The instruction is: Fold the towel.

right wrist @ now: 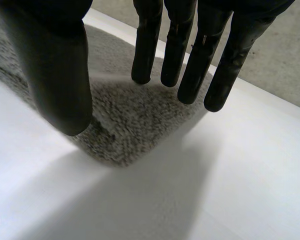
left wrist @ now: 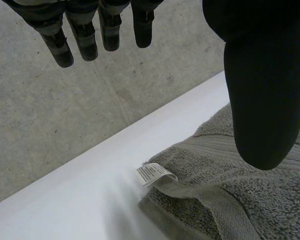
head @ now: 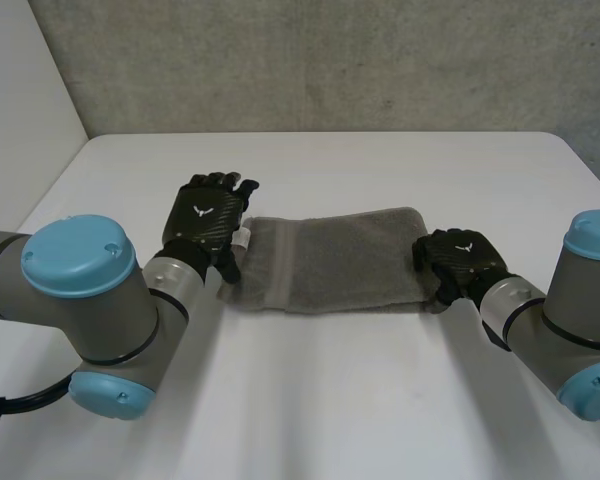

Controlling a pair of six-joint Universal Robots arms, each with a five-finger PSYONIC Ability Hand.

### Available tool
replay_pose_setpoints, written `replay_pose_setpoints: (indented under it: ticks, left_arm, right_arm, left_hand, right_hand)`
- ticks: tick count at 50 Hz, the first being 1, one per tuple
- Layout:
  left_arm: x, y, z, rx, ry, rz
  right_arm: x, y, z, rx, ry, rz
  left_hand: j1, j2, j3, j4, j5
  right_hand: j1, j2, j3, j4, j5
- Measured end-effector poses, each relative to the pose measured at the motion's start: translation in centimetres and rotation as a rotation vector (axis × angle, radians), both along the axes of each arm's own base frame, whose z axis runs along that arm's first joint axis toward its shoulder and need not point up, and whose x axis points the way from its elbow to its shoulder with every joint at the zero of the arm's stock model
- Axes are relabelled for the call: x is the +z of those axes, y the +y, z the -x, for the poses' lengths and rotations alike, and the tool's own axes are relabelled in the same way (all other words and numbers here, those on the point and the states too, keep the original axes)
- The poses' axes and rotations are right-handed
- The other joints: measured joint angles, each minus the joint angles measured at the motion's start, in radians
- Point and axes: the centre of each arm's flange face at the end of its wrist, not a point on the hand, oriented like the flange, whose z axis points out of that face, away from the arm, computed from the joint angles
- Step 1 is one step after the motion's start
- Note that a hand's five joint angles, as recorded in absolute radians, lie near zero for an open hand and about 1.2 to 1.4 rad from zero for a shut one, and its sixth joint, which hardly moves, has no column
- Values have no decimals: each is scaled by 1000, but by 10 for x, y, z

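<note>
A grey towel [head: 330, 260] lies folded into a long strip across the middle of the white table [head: 320, 400]. My left hand [head: 208, 220] hovers at the strip's left end, open, fingers straight and off the cloth. In its wrist view the thumb [left wrist: 260, 90] hangs over the towel [left wrist: 270, 205], and a white label [left wrist: 154, 174] sticks out at the towel's end. My right hand [head: 462, 258] sits at the strip's right end. Its wrist view shows straight fingers [right wrist: 190, 55] and a spread thumb [right wrist: 55, 75] over the towel's corner [right wrist: 125, 115], which lies flat, not pinched.
The table's far edge [head: 330, 134] meets a grey concrete wall [head: 330, 60]. Bare white tabletop stretches in front of the towel and to both sides. Both forearms reach in from the near corners.
</note>
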Motion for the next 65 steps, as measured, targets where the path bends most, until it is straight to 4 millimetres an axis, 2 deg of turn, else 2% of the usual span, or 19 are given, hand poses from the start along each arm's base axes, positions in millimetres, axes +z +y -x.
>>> replay_pose_setpoints:
  ticks: [3,7,10,21,27,31,33,37,40,42,46,48,52,54,55,57,61,62,65]
  left_arm:
    - [-1,0,0,0,-1,-1]
    - [-2,1,0,0,-2,-5]
    - [-3,1,-1,0,-3,-7]
    - [0,1,-2,5,0,-1]
    - [9,0,-3,9,12,20]
    - [22,-4,-7,23,31,53]
    - [31,-7,-11,35,45,76]
    - [43,-12,-17,58,78,108]
    - [52,-15,-24,78,116,125]
    - [54,-18,-27,88,135,127]
    - [55,-21,-33,103,164,119]
    - [55,-22,-35,107,170,115]
    - [52,-23,-36,110,173,104]
    - [50,-23,-35,109,171,100]
    - [49,-22,-35,109,170,97]
    - [48,-22,-34,107,168,94]
    - [47,-21,-33,103,165,91]
    - [47,-21,-33,102,165,91]
    - [46,-21,-33,101,163,88]
  right_arm:
    - [-4,-3,2,-9,-1,7]
    - [-7,-7,3,-19,-1,21]
    - [-8,-9,3,-23,-2,27]
    - [-4,-12,1,-17,2,48]
    - [13,-17,-12,19,-14,109]
    - [39,-14,-45,104,-46,194]
    - [52,-6,-72,181,-68,230]
    - [59,17,-121,329,-98,250]
    - [48,43,-166,470,-113,232]
    - [38,54,-184,525,-115,216]
    - [12,70,-208,594,-107,177]
    - [3,73,-212,605,-100,162]
    - [-8,73,-212,600,-87,140]
    - [-4,71,-207,582,-85,142]
    - [3,69,-203,565,-86,151]
    - [12,66,-197,539,-89,167]
    - [46,47,-164,417,-109,240]
    - [50,44,-159,397,-112,250]
    - [64,30,-125,290,-113,280]
  left_hand:
    - [0,0,0,0,0]
    - [0,0,0,0,0]
    - [0,0,0,0,0]
    - [0,0,0,0,0]
    - [0,0,0,0,0]
    - [0,0,0,0,0]
    - [0,0,0,0,0]
    - [0,0,0,0,0]
    - [0,0,0,0,0]
    - [0,0,0,0,0]
    - [0,0,0,0,0]
    - [0,0,0,0,0]
    - [0,0,0,0,0]
    - [0,0,0,0,0]
    - [0,0,0,0,0]
    - [0,0,0,0,0]
    - [0,0,0,0,0]
    - [0,0,0,0,0]
    - [0,0,0,0,0]
  right_hand:
    - [114,109,114,110,113]
    - [463,473,459,462,455]
    - [628,665,652,655,646]
    - [632,680,674,672,664]
    - [646,680,674,672,669]
    - [666,680,674,672,674]
    - [679,680,674,672,675]
    - [683,680,674,672,676]
    - [683,680,674,672,676]
    - [683,680,674,672,676]
    - [683,680,674,672,676]
    - [683,680,674,672,676]
    - [588,587,585,594,588]
    - [308,302,307,312,292]
    - [80,74,83,90,59]
    - [-84,-87,-83,-77,-97]
    - [-181,-160,-168,-166,-208]
    - [-181,-160,-169,-166,-208]
    - [-181,-160,-169,-166,-208]
